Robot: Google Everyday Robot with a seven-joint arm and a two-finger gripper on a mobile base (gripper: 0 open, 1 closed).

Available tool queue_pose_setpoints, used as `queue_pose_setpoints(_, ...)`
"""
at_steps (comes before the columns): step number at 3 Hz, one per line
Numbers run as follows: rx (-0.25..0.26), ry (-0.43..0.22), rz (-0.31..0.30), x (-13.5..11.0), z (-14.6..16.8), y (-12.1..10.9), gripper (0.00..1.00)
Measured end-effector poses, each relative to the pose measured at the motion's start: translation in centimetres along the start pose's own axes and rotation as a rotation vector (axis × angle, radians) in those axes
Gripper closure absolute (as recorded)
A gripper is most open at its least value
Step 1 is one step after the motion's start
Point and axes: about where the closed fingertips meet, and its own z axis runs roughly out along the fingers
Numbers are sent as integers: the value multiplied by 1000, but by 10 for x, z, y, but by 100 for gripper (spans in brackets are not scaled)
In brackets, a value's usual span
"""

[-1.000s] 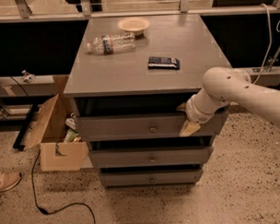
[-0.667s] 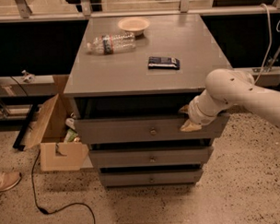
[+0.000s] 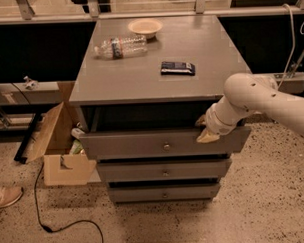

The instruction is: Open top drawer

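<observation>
- The gripper (image 3: 206, 129) is at the right end of the top drawer (image 3: 128, 144), at its upper edge, and partly hidden behind it.
- The arm (image 3: 276, 101), right of the top drawer, is cut by the picture edge.
- The top drawer's inside is too dark to tell.

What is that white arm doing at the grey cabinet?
A robot's white arm holds its gripper at the upper right edge of the wide grey wooden top drawer, which stands partly pulled out of the cabinet. A clear plastic bottle, a pale round bowl and a dark flat packet lie on the cabinet's top.
</observation>
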Motion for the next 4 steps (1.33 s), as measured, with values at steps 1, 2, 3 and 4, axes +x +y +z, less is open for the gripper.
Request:
queue_pose_setpoints(1, 0, 0, 0, 0, 0, 0, 75)
queue_pose_setpoints(2, 0, 0, 0, 0, 0, 0, 52)
queue_pose_setpoints(3, 0, 0, 0, 0, 0, 0, 29)
queue_pose_setpoints(4, 0, 0, 0, 0, 0, 0, 6)
